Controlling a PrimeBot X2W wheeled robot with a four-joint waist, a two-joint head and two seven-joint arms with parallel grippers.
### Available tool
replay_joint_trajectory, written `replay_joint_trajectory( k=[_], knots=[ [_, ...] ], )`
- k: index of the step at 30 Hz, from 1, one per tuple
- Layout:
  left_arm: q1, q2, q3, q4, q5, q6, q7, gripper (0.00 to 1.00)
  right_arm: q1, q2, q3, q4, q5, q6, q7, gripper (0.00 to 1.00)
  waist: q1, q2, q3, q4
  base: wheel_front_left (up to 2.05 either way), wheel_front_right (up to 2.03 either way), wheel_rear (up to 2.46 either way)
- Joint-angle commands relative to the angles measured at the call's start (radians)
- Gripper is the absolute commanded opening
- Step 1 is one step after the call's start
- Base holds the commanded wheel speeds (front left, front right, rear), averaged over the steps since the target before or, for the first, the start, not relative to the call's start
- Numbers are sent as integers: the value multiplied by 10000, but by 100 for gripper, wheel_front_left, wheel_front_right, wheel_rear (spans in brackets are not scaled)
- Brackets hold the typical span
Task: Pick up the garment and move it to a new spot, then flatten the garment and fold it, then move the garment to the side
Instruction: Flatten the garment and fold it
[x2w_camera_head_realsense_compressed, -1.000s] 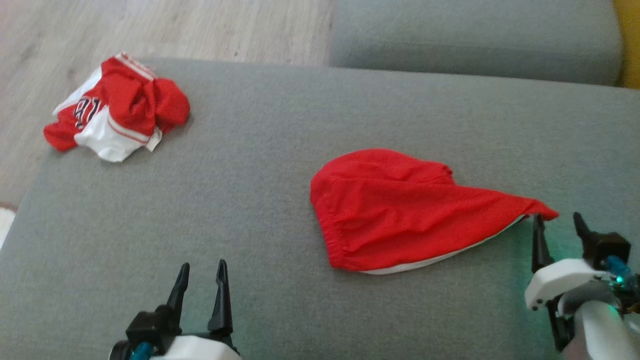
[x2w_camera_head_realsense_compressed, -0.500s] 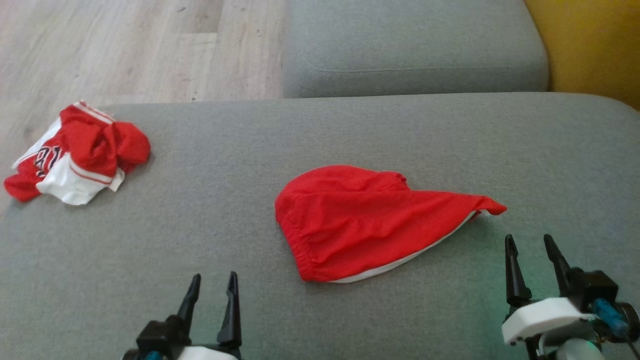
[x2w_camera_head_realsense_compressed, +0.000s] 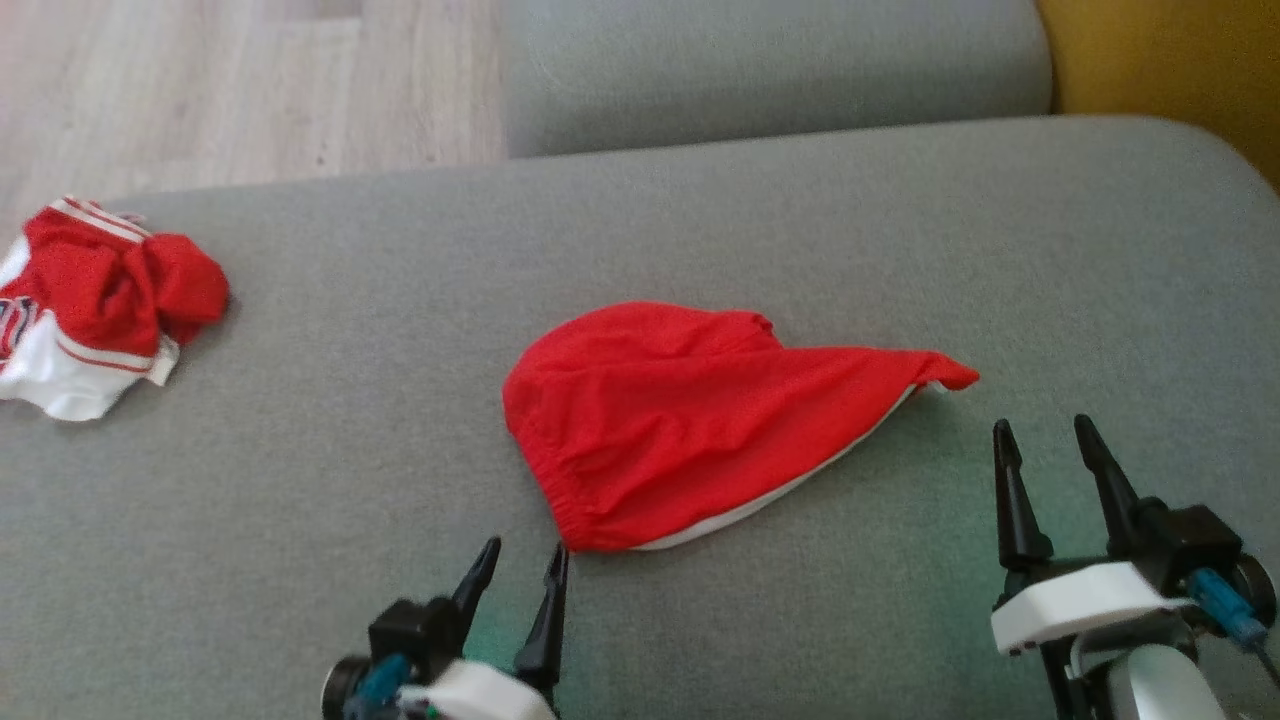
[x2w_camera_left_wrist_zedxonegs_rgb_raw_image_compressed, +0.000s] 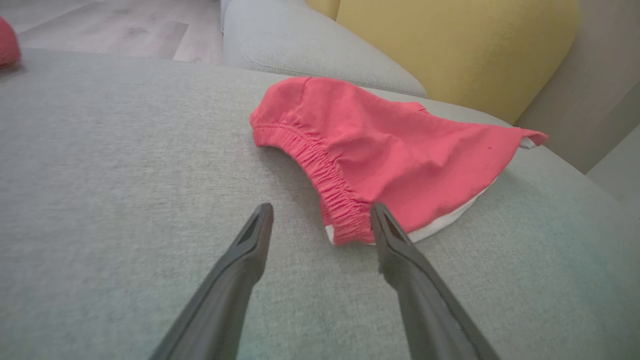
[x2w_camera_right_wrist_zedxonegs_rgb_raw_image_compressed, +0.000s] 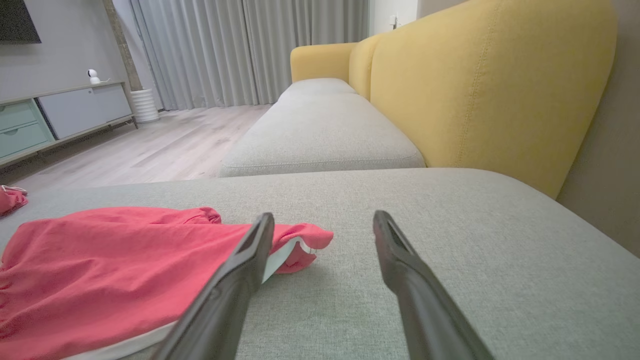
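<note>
Left jaws, apart, have neared red garment (x2w_camera_head_realsense_compressed: 690, 420); gathered waistband, white edge beneath; right jaws apart.

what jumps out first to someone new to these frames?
The bright red garment lies mid-cushion on the grey sofa, with its white lining peeking out underneath. Both grippers flank it, open and empty: the left gripper near its waistband corner, the right gripper just short of its pointed tip. A crumpled red-and-white garment sits at the cushion's far left edge.
</note>
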Motion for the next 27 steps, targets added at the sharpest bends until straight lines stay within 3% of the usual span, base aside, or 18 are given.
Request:
replay_joint_trajectory(
  k=[1, 13, 14, 15, 16, 17, 18, 27],
  knots=[
    [-725, -80, 209, -46, 61, -73, -47, 100, -405, -59, 292, -463, 6, 73, 5, 100, 0, 0, 259, -170, 0, 0, 0],
    [-2324, -497, -132, 2072, -44, -771, -321, 100, -691, -59, 275, -1149, -63, 73, 226, 100, 0, 0, 1142, -848, 0, 0, 0],
    [-2382, -520, -158, 2094, -34, -797, -369, 91, -693, -59, 239, -1134, -68, 73, 213, 100, 0, 0, 1142, -855, 0, 0, 0],
    [-2442, -539, -170, 2077, 13, -791, -425, 59, -694, -59, 210, -1119, -75, 73, 199, 100, 0, 0, 1136, -859, 0, 0, 0],
    [-2490, -555, -156, 2020, 76, -750, -480, 38, -695, -59, 174, -1107, -82, 73, 182, 100, 0, 0, 1120, -861, 0, 0, 0],
    [-2512, -568, -129, 1920, 134, -721, -522, 9, -696, -59, 141, -1096, -81, 73, 164, 100, 0, 0, 1098, -858, 0, 0, 0],
    [-2509, -580, -72, 1764, 180, -693, -552, 0, -691, -59, 108, -1084, -81, 73, 151, 100, 0, 0, 1068, -842, 0, 0, 0],
    [-1216, -326, 1001, -1698, 1229, -547, -589, 0, -479, -59, -107, -904, 30, 73, 59, 100, 0, 0, 745, -432, 0, 0, 0]
  ],
)
